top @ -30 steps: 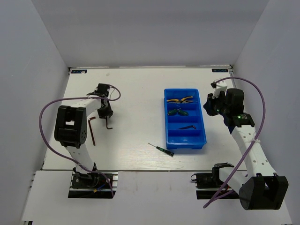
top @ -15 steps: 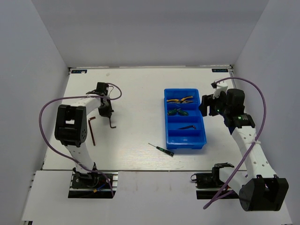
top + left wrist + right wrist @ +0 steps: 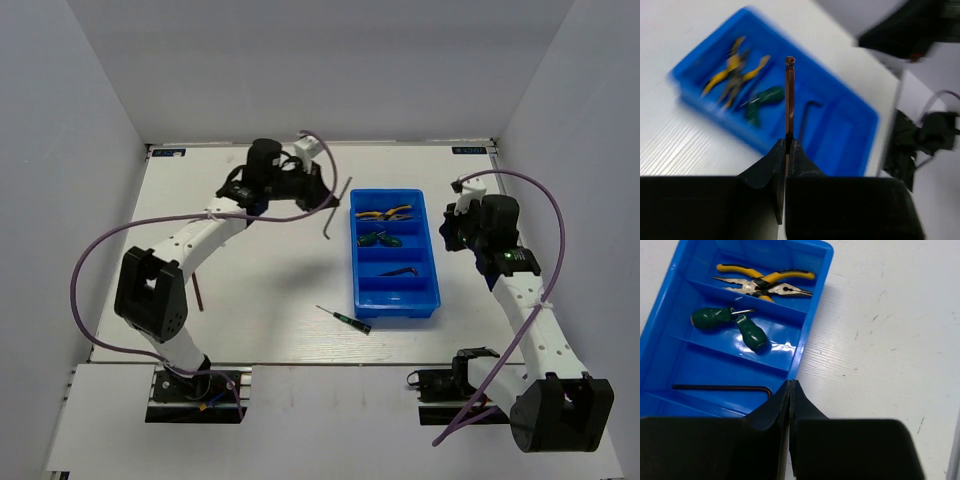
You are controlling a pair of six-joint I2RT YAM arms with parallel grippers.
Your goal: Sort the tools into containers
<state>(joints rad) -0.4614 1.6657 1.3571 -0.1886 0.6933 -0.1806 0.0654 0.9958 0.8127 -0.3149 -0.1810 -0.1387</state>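
Observation:
My left gripper (image 3: 322, 195) is shut on a dark brown hex key (image 3: 336, 215) and holds it in the air just left of the blue tray (image 3: 354, 270). In the left wrist view the hex key (image 3: 789, 100) sticks up from the shut jaws, with the blurred tray (image 3: 715, 107) behind it. The tray's compartments hold yellow pliers (image 3: 762, 285), two green screwdrivers (image 3: 732, 322) and another hex key (image 3: 720, 388). My right gripper (image 3: 790, 385) is shut on nothing, by the tray's right wall (image 3: 805, 340). A thin dark screwdriver (image 3: 343, 317) lies on the table.
A further hex key (image 3: 199, 292) lies on the table at the left, partly behind the left arm's elbow. White walls close the table on three sides. The nearest tray compartment (image 3: 398, 297) holds nothing.
The left arm lifted a hex key from the left of the table and swung it up and right to the tray. The right gripper's jaws closed.

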